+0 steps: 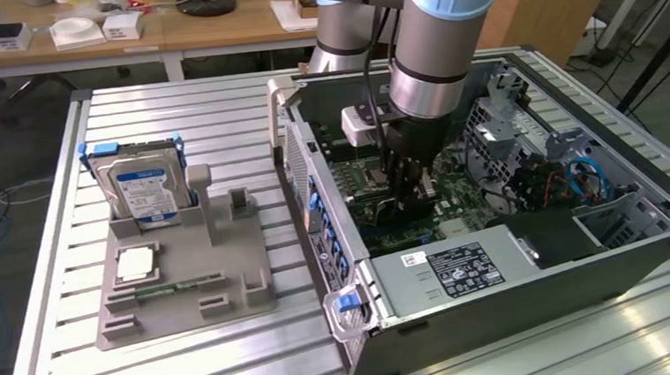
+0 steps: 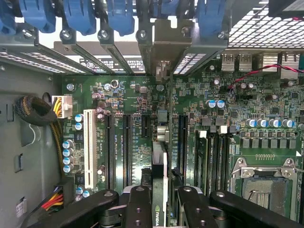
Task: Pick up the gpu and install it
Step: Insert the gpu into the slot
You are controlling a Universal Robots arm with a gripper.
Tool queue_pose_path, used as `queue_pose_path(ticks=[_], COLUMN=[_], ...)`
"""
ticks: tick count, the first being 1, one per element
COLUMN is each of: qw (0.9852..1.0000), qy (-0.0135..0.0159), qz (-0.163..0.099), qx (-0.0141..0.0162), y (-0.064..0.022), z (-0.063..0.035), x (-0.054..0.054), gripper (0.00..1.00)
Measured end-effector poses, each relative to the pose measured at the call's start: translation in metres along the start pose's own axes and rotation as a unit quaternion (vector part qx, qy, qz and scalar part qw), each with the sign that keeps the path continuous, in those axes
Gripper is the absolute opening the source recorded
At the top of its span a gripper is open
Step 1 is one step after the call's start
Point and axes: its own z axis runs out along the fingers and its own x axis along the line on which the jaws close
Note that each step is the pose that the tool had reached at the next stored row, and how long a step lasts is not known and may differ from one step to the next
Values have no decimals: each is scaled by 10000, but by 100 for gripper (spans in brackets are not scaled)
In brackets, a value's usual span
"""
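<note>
While reaching down inside the case, the tool is grasping the gpu edge-on, poised over a motherboard slot; keeping the card upright and its bracket lined with the rear opening seems wise.

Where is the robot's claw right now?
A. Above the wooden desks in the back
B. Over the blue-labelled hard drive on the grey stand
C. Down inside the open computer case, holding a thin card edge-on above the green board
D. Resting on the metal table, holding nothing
C: the claw reaches down into the open computer case, and the wrist view shows the gpu clamped between its fingers over the green motherboard.
</note>
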Motion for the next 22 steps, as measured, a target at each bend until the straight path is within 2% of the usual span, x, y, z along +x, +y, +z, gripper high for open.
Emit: queue_pose_path(ticks=[22], qw=[10000], qy=[3], qz=[0], qx=[0], y=[0], z=[51], x=[-1], gripper=[26])
